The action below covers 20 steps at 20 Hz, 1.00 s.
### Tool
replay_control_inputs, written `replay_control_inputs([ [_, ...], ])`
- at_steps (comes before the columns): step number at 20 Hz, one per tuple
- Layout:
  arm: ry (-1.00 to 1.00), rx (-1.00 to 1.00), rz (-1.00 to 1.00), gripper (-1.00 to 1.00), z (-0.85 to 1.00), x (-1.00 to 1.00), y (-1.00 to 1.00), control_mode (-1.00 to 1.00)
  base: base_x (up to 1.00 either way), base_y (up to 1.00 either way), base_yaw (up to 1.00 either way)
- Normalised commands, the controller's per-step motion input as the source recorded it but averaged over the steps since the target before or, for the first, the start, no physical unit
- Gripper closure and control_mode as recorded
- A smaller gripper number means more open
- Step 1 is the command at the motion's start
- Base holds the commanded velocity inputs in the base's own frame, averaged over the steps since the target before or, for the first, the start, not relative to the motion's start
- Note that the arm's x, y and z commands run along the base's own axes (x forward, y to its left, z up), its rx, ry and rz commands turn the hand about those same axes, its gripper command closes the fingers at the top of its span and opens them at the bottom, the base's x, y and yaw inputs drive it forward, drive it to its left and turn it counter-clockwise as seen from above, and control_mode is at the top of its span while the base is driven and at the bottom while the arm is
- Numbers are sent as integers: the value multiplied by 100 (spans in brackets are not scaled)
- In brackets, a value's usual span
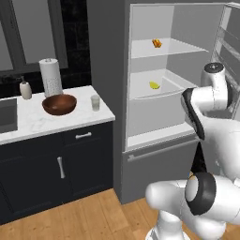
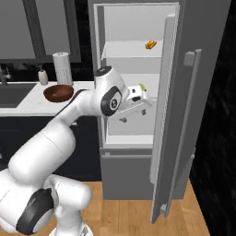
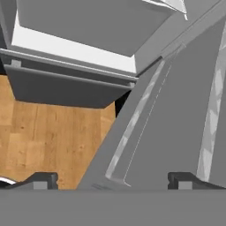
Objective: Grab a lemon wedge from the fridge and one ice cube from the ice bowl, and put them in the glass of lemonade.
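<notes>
Fridge (image 1: 105,70) door stands open, swung to the right; white shelves and drawer exposed. Long bar handle (image 2: 190,124) faces the right base camera.

Lemon wedge (image 1: 154,85) lies on the middle shelf, toward the back, untouched. In the right base view the wedge (image 2: 143,86) sits just above the arm's wrist, at about 1 o'clock from it. An orange food item (image 1: 157,43) rests on the shelf above, at 12 o'clock from the wedge.

Claw (image 3: 113,178): jaws spread wide, nothing between them. The hand view looks down past the fridge's lower front and the inner face of the door to the wood floor (image 3: 39,137). In the right base view the hand (image 2: 136,102) is held in front of the drawer, below the wedge, not touching it.

Tabletop (image 1: 33,123) at 9 o'clock from the fridge: ice bowl (image 1: 59,104) near the middle, glass (image 1: 95,102) just beside it at 3 o'clock, apart. Paper towel roll (image 1: 50,77) stands behind the bowl at 11 o'clock; soap bottle (image 1: 25,89) to its left. Ice cube: cannot make it out inside the bowl.
</notes>
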Motion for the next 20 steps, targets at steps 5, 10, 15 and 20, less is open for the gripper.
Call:
replay_control_inputs([
  [5, 12, -1, 0, -100, -21, 93, -88, -100, 0, 0, 0],
  [10, 1, -1, 0, -100, -37, 35, -100, -100, 0, 0, 0],
  [15, 1, -5, -1, -100, -42, 5, -100, -100, 0, 0, 0],
  [20, -23, -25, 12, -100, 9, -68, -2, -100, 0, 0, 0],
])
